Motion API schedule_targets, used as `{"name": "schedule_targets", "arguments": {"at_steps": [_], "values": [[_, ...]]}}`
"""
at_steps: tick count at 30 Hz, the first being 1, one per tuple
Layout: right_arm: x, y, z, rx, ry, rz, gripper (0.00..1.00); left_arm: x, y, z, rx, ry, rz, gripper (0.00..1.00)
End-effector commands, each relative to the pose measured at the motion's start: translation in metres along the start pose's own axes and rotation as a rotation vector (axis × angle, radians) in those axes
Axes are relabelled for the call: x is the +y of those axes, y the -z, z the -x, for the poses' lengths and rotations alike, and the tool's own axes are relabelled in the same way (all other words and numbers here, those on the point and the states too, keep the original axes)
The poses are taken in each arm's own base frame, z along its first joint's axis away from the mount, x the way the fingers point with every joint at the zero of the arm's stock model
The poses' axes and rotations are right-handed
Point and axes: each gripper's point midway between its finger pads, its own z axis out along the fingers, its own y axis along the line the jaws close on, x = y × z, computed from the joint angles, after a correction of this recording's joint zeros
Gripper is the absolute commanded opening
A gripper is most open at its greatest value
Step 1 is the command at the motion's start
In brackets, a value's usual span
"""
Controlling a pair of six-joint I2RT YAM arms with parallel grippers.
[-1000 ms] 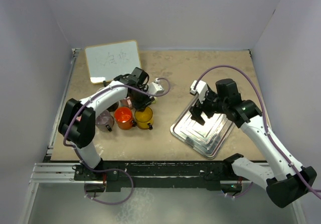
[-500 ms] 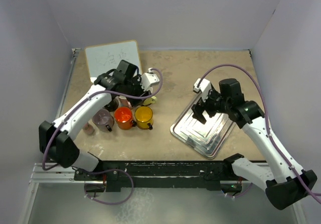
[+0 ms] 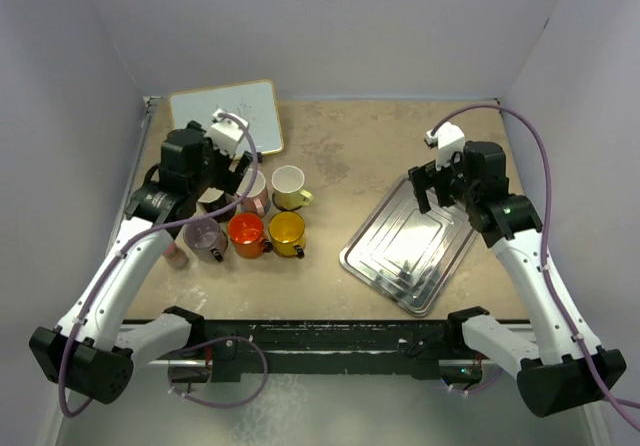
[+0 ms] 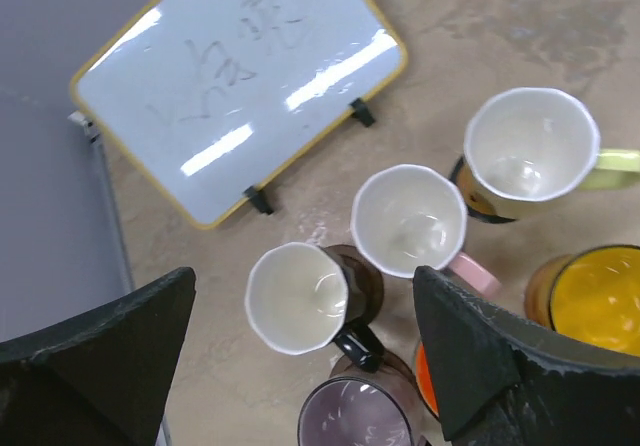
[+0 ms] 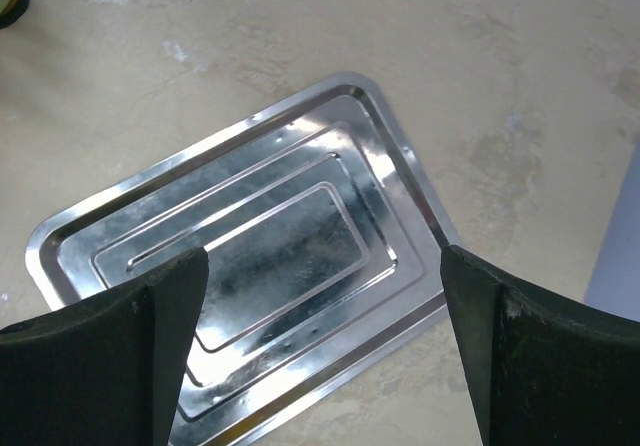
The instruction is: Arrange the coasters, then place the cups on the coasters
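Six cups stand in a cluster at the left. In the left wrist view I see the black cup [image 4: 300,296], the pink cup [image 4: 410,219], the yellow-green cup [image 4: 525,151], the yellow cup [image 4: 600,296] and the smoky purple cup [image 4: 360,416]. The red-orange cup [image 3: 245,233] shows from above. The coasters are mostly hidden under the cups; a dark brown coaster [image 4: 372,271] shows as an edge beside the black cup. My left gripper [image 4: 305,278] [image 3: 238,171] hangs open and empty above the black cup. Over the tray, my right gripper [image 5: 325,256] [image 3: 436,186] is open and holds nothing.
A whiteboard [image 3: 225,116] lies at the back left, just behind the cups. A steel tray [image 3: 405,251] lies empty at the right. A small pink bottle [image 3: 176,256] stands left of the purple cup. Walls close in both sides.
My left gripper opened and the left arm drew back to the left, away from the cups. The right arm rose and moved toward the far right, off the tray's middle.
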Motion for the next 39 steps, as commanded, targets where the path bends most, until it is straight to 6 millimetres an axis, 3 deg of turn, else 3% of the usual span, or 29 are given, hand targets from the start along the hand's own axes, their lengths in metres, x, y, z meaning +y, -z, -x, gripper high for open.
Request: {"name": "schedule_targets", "arguments": {"at_steps": [1,3,5,11,15,22,25,33,39], "values": [[-0.029,0.012,0.040,-0.074,-0.035,-0.134,1.00,0.053,0.019,0.021,-0.150,0.147,0.254,0.90],[-0.035,0.010,0.044,-0.057,-0.046,-0.160,1.00,0.072,0.027,0.022,-0.195,0.200,0.337,0.99],[-0.040,0.012,0.050,-0.057,-0.062,-0.183,1.00,0.087,0.034,0.027,-0.244,0.248,0.400,0.94],[-0.057,0.020,0.069,-0.121,-0.123,-0.275,1.00,0.112,0.041,0.035,-0.298,0.370,0.473,0.94],[-0.062,0.024,0.073,-0.167,-0.175,-0.311,1.00,0.112,0.045,0.038,-0.351,0.418,0.462,0.94],[-0.065,0.037,0.059,-0.274,-0.177,-0.369,1.00,0.099,0.065,0.040,-0.447,0.387,0.422,0.94],[-0.066,0.041,0.054,-0.276,-0.172,-0.386,1.00,0.098,0.066,0.042,-0.466,0.351,0.414,0.94],[-0.067,0.042,0.051,-0.292,-0.142,-0.389,1.00,0.089,0.061,0.019,-0.423,0.312,0.412,0.94],[-0.065,0.046,0.052,-0.309,-0.131,-0.377,1.00,0.088,0.064,0.020,-0.424,0.309,0.402,0.94]]}}
